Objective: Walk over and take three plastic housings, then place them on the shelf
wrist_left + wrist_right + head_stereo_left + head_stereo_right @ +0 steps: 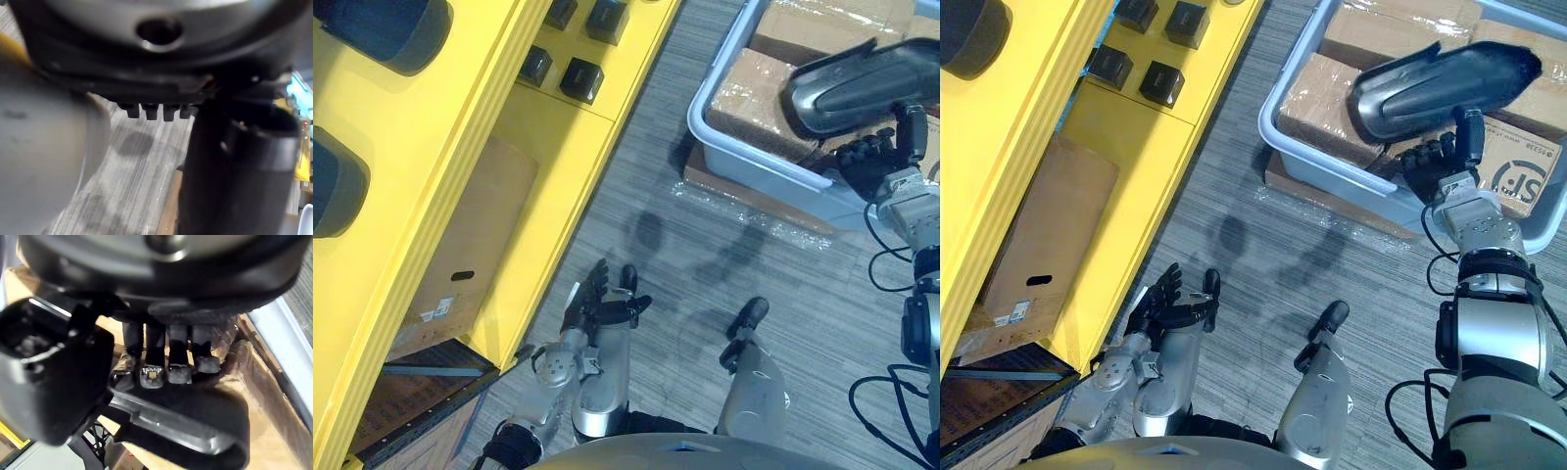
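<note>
Dark plastic housing (1440, 83) hung just above the grey bin (754, 166), right hand (1438, 157) curled round it; left hand (1170, 305) lay slack, well clear of the bin. Pickup looked under way; next, it needed carrying to the yellow shelf (1136, 137).

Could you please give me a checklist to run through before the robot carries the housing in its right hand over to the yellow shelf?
1. Grip: right robot hand curled round the dark grey elongated plastic housing: ok.
2. Housing clear of the pale grey plastic bin: cannot tell; it hangs over wrapped cardboard boxes.
3. Left robot hand open and empty: ok.
4. Yellow metal shelf beside the housing: not ok; it stands on the opposite side.
5. Free shelf spot: cannot tell; dark rounded parts lie there.
</note>
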{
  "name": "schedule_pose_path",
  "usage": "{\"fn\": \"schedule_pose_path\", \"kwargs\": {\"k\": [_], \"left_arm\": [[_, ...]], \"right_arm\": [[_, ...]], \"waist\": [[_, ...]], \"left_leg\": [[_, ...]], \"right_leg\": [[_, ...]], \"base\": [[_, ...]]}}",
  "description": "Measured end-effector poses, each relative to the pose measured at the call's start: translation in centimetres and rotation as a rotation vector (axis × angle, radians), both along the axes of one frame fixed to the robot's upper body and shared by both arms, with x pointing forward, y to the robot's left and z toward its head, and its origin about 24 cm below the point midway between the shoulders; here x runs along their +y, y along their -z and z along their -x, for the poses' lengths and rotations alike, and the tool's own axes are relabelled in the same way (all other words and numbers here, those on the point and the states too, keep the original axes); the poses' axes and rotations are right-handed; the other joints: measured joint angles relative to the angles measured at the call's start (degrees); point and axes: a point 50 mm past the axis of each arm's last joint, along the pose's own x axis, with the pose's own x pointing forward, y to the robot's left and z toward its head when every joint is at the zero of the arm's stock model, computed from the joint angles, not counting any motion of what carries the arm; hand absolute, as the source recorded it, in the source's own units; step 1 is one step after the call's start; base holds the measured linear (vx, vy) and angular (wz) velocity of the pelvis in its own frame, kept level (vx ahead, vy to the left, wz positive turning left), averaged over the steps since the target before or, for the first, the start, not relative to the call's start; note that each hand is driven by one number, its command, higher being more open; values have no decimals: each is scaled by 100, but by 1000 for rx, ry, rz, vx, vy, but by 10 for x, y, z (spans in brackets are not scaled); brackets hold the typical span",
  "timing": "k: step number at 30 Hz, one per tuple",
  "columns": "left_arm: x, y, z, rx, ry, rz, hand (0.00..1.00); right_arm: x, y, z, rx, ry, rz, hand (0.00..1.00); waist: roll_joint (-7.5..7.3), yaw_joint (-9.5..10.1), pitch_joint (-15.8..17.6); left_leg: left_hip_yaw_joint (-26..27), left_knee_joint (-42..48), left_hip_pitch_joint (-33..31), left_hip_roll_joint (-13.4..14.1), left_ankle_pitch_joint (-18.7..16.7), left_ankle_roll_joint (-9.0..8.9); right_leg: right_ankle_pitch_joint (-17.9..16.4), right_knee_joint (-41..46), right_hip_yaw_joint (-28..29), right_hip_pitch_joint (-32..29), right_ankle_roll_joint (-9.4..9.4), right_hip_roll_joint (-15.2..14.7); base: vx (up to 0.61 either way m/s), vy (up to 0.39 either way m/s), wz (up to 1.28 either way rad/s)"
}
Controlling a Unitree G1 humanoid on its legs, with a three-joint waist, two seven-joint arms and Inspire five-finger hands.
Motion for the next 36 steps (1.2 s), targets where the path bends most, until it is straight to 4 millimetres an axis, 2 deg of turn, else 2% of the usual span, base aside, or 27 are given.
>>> {"fn": "schedule_pose_path", "kwargs": {"k": [5, 9, 14, 19, 20, 24, 27, 31, 36], "left_arm": [[2, 0, 0, -3, -3, -5, 100], [5, -2, 0, -7, -4, -10, 100], [11, -5, 0, -20, 1, -25, 100], [18, -4, 2, -20, -20, -44, 100], [19, -5, 4, -20, -26, -42, 100], [21, -6, 12, -20, -28, -37, 100], [21, -10, 15, -34, -28, -31, 100], [25, -16, 15, -50, -42, -27, 100], [28, -17, 17, -55, -47, -43, 100]], "right_arm": [[1, 6, 0, 19, 5, 34, 0], [8, 18, -2, 59, 7, 66, 0], [6, 26, -1, 169, 69, 191, 0], [1, 24, 1, 215, 144, 274, 0], [0, 20, 1, 220, 169, 310, 100], [2, 8, -1, 224, 205, 421, 100], [1, -7, 1, 212, 271, 611, 100], [5, -24, 8, 173, 355, 777, 100], [23, -57, 13, 51, 424, 996, 100]], "waist": [[-50, 17, -10], [-191, 16, -14], [-397, 18, -12], [-579, -9, -8], [-645, -33, 0], [-839, -139, 1], [-962, -169, 1], [-1075, -218, 6], [-1183, -332, 19]], "left_leg": [[-38, 7, 11, 46, 15, -20], [-20, -60, 142, 55, 40, -31], [-9, -79, 223, 79, 56, -40], [34, -137, 421, 146, 59, -53], [51, -189, 491, 147, 65, -65], [118, -285, 675, 145, 65, -68], [163, -355, 807, 155, 72, -83], [204, -391, 899, 161, 75, -89], [255, -388, 923, 168, 55, -94]], "right_leg": [[17, -5, 3, 34, -21, 61], [20, -19, 24, 129, -33, 71], [31, -70, 35, 214, -54, 103], [27, -109, 77, 353, -75, 172], [21, -122, 84, 405, -81, 174], [17, -226, 110, 550, -85, 181], [21, -243, 154, 624, -77, 189], [25, -250, 190, 673, -70, 190], [39, -305, 235, 690, -48, 197]], "base": [[-7, 3, 0], [0, 0, 0], [1, 5, -1], [0, 8, -6], [0, 0, 0], [-3, 10, -3], [14, 16, -6], [19, 17, -4], [8, 14, -3]]}}
